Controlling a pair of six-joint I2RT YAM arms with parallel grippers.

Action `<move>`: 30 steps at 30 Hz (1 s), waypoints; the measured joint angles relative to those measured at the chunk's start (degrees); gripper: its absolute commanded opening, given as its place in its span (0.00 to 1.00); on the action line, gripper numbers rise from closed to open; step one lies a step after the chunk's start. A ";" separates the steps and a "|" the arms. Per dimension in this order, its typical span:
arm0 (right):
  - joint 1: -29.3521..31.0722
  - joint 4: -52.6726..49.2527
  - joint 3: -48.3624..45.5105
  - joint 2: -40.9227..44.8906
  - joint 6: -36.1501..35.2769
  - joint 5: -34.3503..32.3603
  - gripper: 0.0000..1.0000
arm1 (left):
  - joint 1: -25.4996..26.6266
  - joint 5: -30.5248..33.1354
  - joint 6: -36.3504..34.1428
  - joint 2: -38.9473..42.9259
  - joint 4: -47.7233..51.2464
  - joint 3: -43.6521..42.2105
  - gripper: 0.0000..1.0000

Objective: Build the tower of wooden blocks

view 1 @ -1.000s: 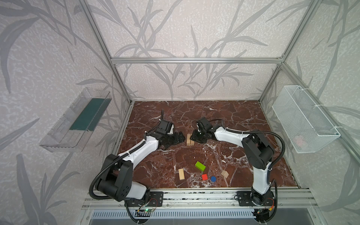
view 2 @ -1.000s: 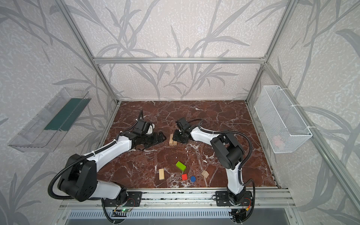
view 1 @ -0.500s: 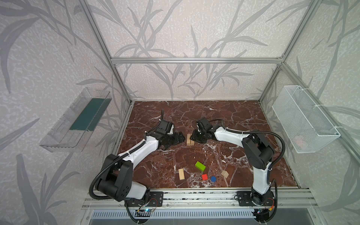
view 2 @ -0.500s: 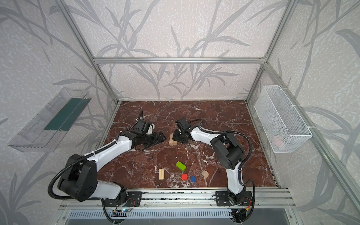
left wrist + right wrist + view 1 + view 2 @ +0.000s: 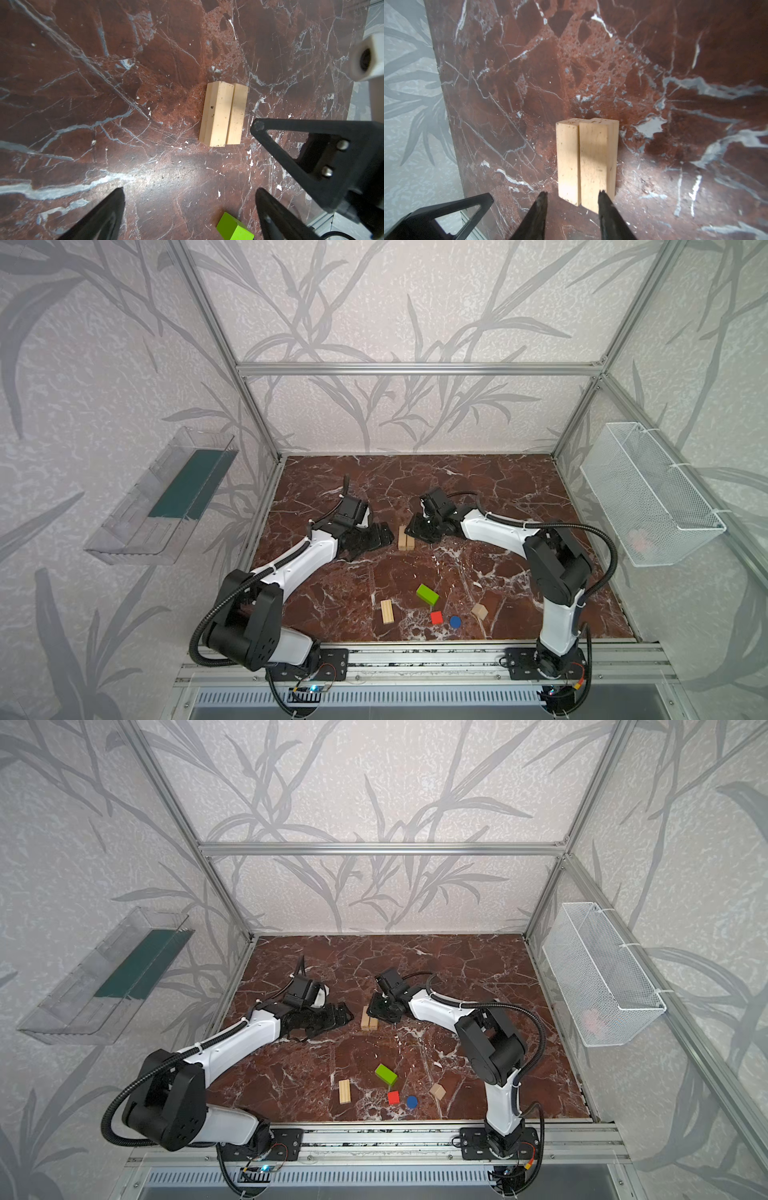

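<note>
Two light-wood planks lie flat, side by side and touching, mid-floor in both top views. My left gripper stands just left of them, wide open and empty; its wrist view shows the pair beyond the fingertips. My right gripper sits at their right, jaws partly open, with the planks just past its fingertips and nothing gripped. Near the front lie a third plank, a lime-green brick, a red cube, a blue disc and a natural-wood piece.
A white wire basket hangs on the right wall and a clear tray on the left wall. An aluminium rail bounds the marble floor at the front. In the left wrist view, the right gripper's black finger stands next to the planks.
</note>
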State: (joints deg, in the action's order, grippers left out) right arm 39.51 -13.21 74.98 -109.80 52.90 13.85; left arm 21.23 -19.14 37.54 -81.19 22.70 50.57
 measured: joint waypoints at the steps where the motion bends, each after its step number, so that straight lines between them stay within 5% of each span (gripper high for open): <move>1: 0.00 -0.04 -0.37 0.81 -0.02 -0.02 0.43 | 0.04 0.00 0.26 0.33 0.11 0.00 0.94; 9: -0.52 -1.90 -6.62 9.51 -2.91 0.48 0.49 | 3.78 1.57 5.62 4.17 3.98 0.00 0.91; 20: -4.70 -9.97 -18.10 24.22 -14.29 2.25 0.62 | 23.30 8.26 24.28 7.74 10.08 -0.50 0.89; 30: -10.49 -13.42 -26.88 28.85 -23.76 8.33 0.71 | 37.48 15.15 41.83 3.54 9.40 -0.72 0.81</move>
State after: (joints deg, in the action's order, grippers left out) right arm 29.02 -26.63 48.10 -80.95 29.15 22.17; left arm 58.72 -3.99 79.37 -77.65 32.10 49.84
